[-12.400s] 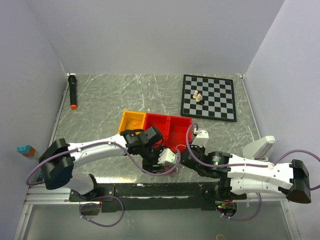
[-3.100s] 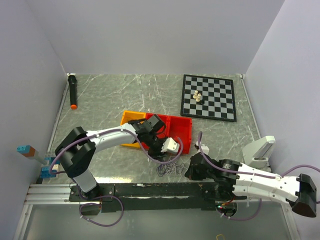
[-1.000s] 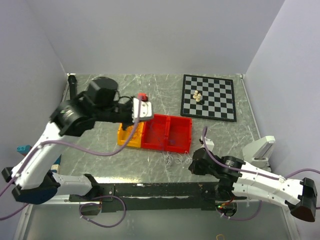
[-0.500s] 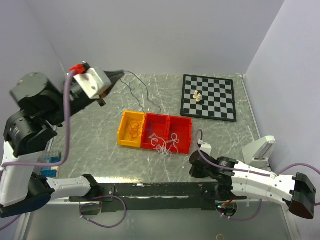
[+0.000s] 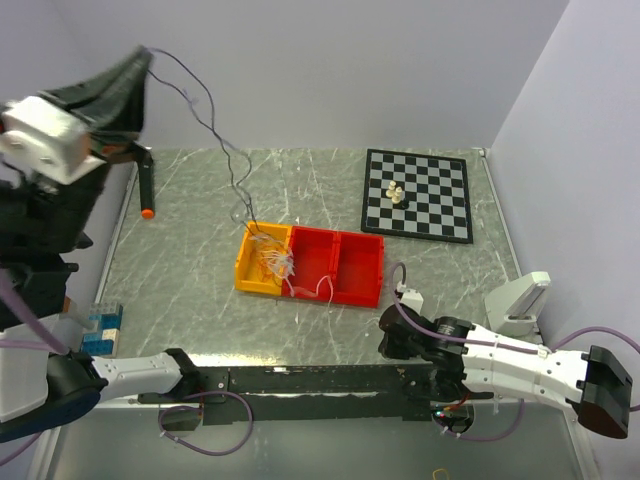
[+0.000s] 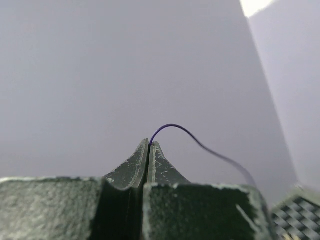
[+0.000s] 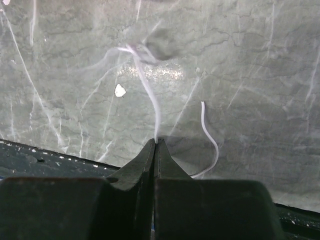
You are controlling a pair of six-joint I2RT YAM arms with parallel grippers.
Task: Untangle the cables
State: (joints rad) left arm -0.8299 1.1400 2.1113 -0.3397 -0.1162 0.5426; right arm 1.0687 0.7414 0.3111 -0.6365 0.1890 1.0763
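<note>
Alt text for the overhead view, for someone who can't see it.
The left gripper, raised high at upper left, pinches a dark cable trailing down to an orange-and-white tangle in the yellow bin. The right gripper sits low by the table's front edge.

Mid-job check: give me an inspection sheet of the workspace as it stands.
Surface: grey marbled table.
Job's things: cable clump in yellow bin, white strands spilling into red bin; dark wire runs up from it.
Clutter: chessboard with pieces, marker, blue blocks.
Grippers: left hand raised high, shut on dark wire; right hand low, shut on white wire.
Cables: lilac hoses along both arms.
Surroundings: plain pale walls.
</note>
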